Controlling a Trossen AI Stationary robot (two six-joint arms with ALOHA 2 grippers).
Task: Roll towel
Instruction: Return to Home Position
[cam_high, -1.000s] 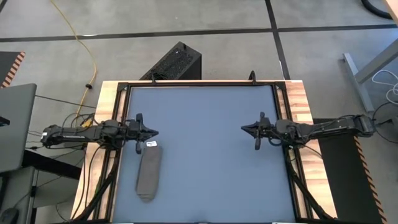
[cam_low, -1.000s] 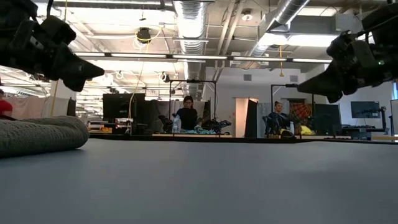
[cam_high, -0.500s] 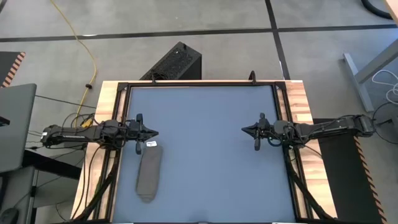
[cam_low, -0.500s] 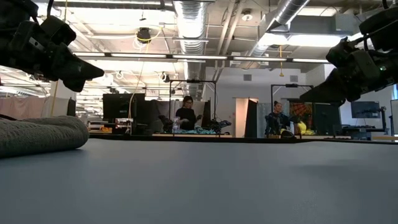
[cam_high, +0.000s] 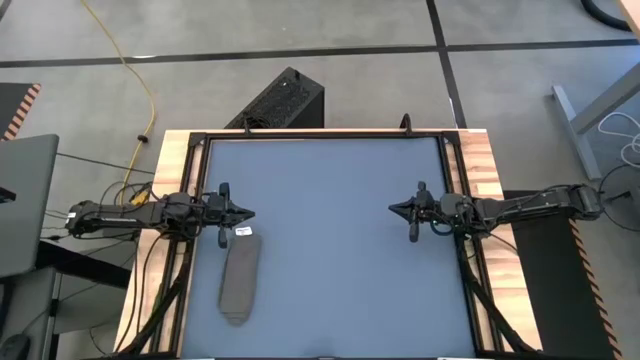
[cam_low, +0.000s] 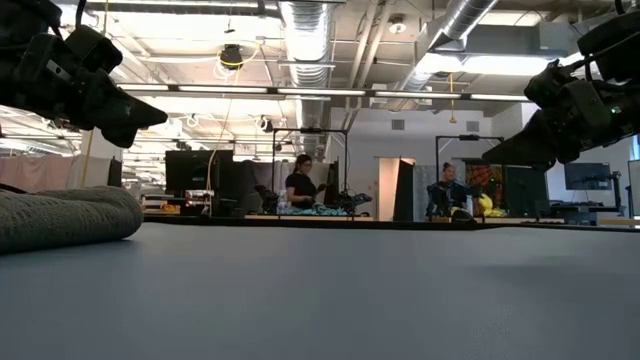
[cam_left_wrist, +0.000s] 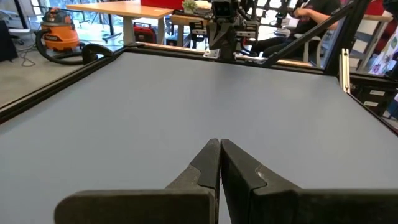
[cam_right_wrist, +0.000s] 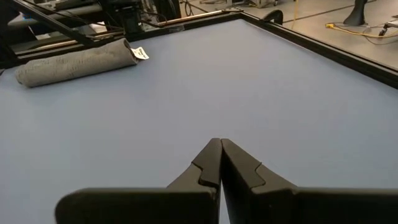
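Note:
The taupe towel (cam_high: 239, 278) lies rolled into a long roll on the blue-grey table top near the left edge, its length running near to far, with a small white tag (cam_high: 243, 232) at its far end. It also shows in the right wrist view (cam_right_wrist: 74, 61) and the low view (cam_low: 65, 215). My left gripper (cam_high: 250, 213) hovers shut just beyond the roll's far end, above the table (cam_left_wrist: 219, 146). My right gripper (cam_high: 392, 208) hovers shut at the table's right side (cam_right_wrist: 219, 144), far from the towel. Both are empty.
A black frame (cam_high: 320, 135) borders the blue-grey table top (cam_high: 340, 250), with wooden boards outside it. The middle of the table between the two grippers is bare mat. People sit at desks in the room beyond the table (cam_low: 300, 185).
My right gripper has moved down a little in the low view and then held still. The towel roll and my left gripper stay where they were.

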